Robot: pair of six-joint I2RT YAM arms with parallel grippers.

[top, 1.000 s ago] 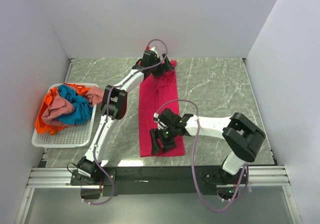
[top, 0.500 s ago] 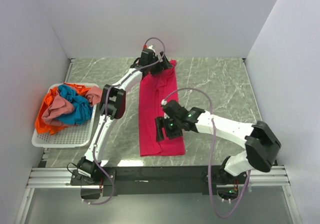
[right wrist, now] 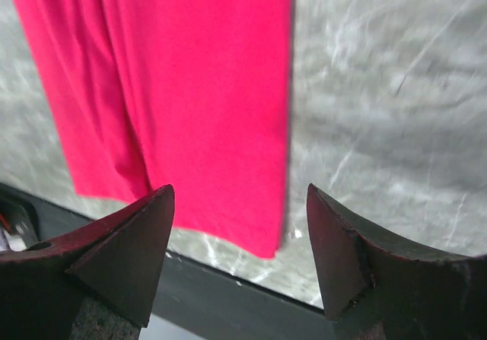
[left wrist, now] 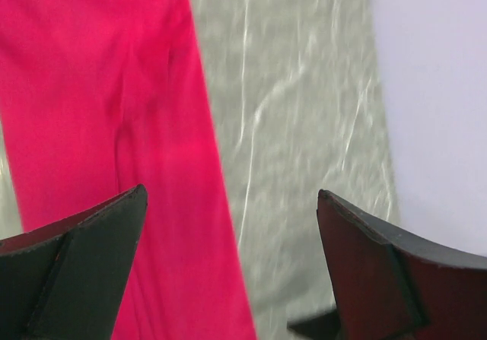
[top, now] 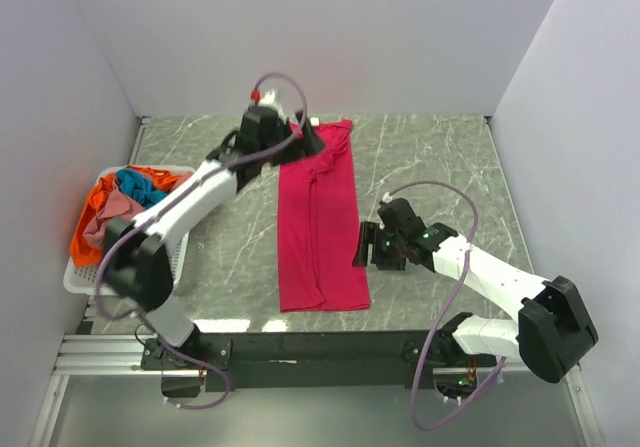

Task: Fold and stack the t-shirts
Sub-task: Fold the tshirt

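my left gripper (top: 308, 141) wide open, empty, top centre over upper end of bright magenta-pink cloth t-shirt (top: 318, 227), long folded strip mid-frame on grey marble table (top: 430, 167), my right gripper (top: 362, 247) open, empty, at its lower right edge, crumpled orange, teal and pink t-shirts (top: 120, 212) in white slatted plastic basket (top: 125, 285), left

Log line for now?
magenta t-shirt: narrow strip, flat on table | left end effector: open, empty | right end effector: open, empty | basket: other shirts heaped

White-shelled arms (top: 195, 202) with black joints; looping lilac cables (top: 440, 184); dark wedge-shaped pincer fingers (left wrist: 76, 271)
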